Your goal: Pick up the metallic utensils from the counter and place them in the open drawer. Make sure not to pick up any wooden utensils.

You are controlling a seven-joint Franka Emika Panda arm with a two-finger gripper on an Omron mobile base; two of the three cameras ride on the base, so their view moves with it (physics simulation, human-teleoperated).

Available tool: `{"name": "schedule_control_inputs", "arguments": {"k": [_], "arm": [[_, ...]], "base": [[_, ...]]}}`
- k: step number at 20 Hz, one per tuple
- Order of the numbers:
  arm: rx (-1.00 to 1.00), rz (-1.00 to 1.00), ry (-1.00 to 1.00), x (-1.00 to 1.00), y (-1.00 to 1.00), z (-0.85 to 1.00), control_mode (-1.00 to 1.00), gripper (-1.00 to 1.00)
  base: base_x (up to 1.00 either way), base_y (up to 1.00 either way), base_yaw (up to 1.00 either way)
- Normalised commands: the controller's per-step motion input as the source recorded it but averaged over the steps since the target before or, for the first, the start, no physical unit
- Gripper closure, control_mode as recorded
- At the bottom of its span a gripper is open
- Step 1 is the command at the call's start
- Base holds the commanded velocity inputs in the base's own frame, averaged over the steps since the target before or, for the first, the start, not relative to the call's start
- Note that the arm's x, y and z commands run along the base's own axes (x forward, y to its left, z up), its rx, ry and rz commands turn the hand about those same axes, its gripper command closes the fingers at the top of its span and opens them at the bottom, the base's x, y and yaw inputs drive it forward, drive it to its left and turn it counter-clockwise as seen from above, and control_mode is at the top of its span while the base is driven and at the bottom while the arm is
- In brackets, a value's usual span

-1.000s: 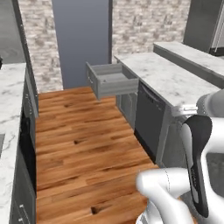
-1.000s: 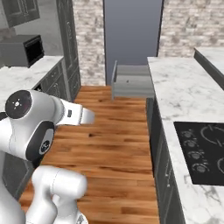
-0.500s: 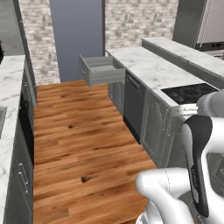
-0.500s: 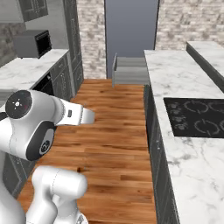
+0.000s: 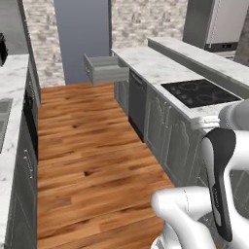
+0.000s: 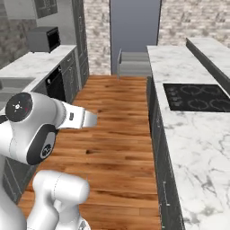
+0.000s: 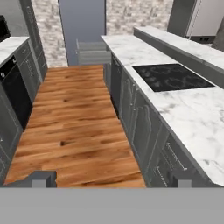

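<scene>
So, going view by view. From the left base view, the drawer hangs pulled out at the far end of the aisle, sticking out of the grey cabinets under the marble counter that runs along the right side past a black cooktop. I can't spot any knife or spoon on the stretch of counter that shows, so the utensils must be somewhere outside what's framed, can't say where. From the right base view, same story from the other side: drawer open at the far end, counter stretching along the right with the cooktop set into it, wood floor running down the middle, microwave on the other counter to the left. From the hand view, the gripper is released, its two dark tips standing wide apart at the bottom with nothing between them. It points straight down the aisle, so the drawer lies dead ahead and far off, and the counter runs lengthwise along its right side. My read: nothing has been picked yet, and the next move hinges on finding the metal utensils first, most likely off to the right on that marble top.
</scene>
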Motion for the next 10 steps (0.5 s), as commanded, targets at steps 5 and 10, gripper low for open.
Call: {"name": "schedule_control_inputs", "arguments": {"k": [5, 10], "arm": [[0.0, 0.0, 0.0, 0.0, 0.0, 0.0, 1.0, -1.0], [0.0, 0.0, 0.0, 0.0, 0.0, 0.0, 1.0, -1.0]], "base": [[-1.0, 0.09, 0.0], [-1.0, 0.0, 0.0]]}}
